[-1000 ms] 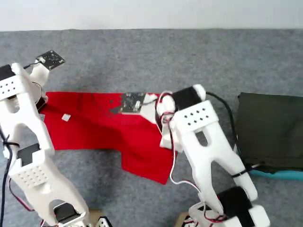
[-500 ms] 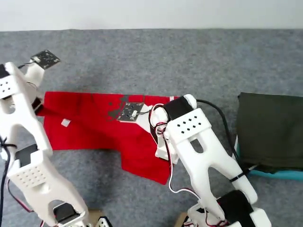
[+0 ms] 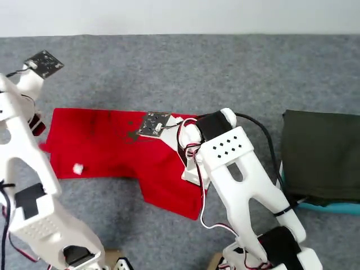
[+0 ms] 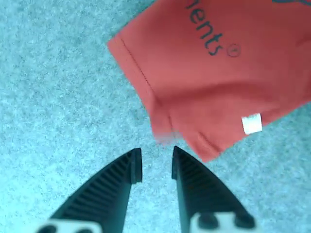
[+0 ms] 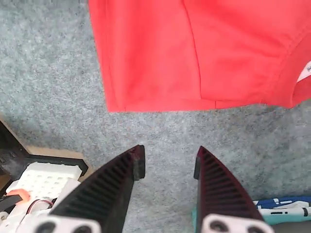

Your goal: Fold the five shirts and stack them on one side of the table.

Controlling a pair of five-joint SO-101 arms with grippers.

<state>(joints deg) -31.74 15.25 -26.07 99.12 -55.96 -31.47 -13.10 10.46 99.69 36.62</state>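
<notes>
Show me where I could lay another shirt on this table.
Bare: the grey table strip between the red shirt and the far wall. Crowded: the near edge with both arms, and the right side with the dark folded shirt.

Left arm (image 3: 25, 169) rises from its base at the near edge and runs up the left side, white links stacked, wrist tipped over at the far end. Its left claw (image 4: 156, 162) points down, black ribbed fingers (image 4: 121, 174) parted by just a narrow slot. Over to the right arm (image 3: 239, 169) now: it leans from its base in toward the middle, black motor (image 3: 212, 122) at the wrist, red and black wires (image 3: 188, 149) looping beside the forearm. The right claw (image 5: 169, 162) hangs nose-down too, its own fingers spread wider than the left's, tips well clear of each other.
</notes>
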